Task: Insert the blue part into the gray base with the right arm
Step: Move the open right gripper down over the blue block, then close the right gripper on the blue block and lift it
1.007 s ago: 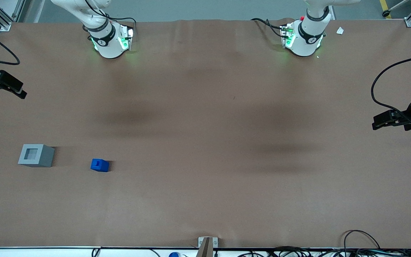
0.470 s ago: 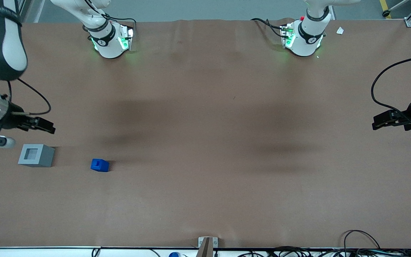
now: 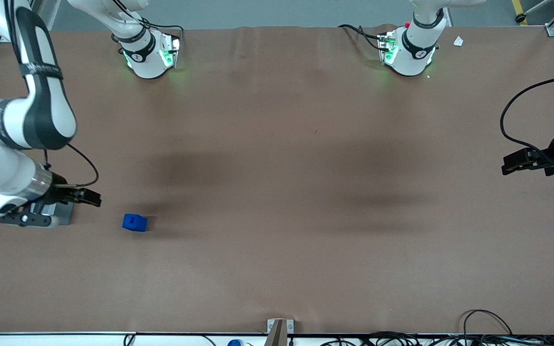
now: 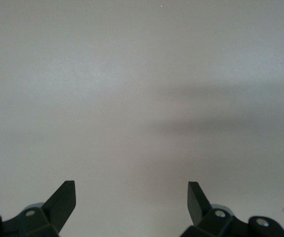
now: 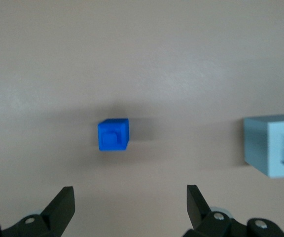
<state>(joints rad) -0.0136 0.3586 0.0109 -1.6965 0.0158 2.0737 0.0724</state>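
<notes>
gripper held above the table, fingers spread apart, blue part near it, gray base mostly hidden under the wrist

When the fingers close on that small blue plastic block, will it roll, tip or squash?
The small blue plastic block looks rigid and roughly cubic, resting flat on the table, so rolling or squashing seems unlikely. It probably weighs little and may slide if nudged. The open gripper is apart from it.

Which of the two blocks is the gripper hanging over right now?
The blue part: the open gripper hangs roughly above it, while the gray base sits apart.
</notes>
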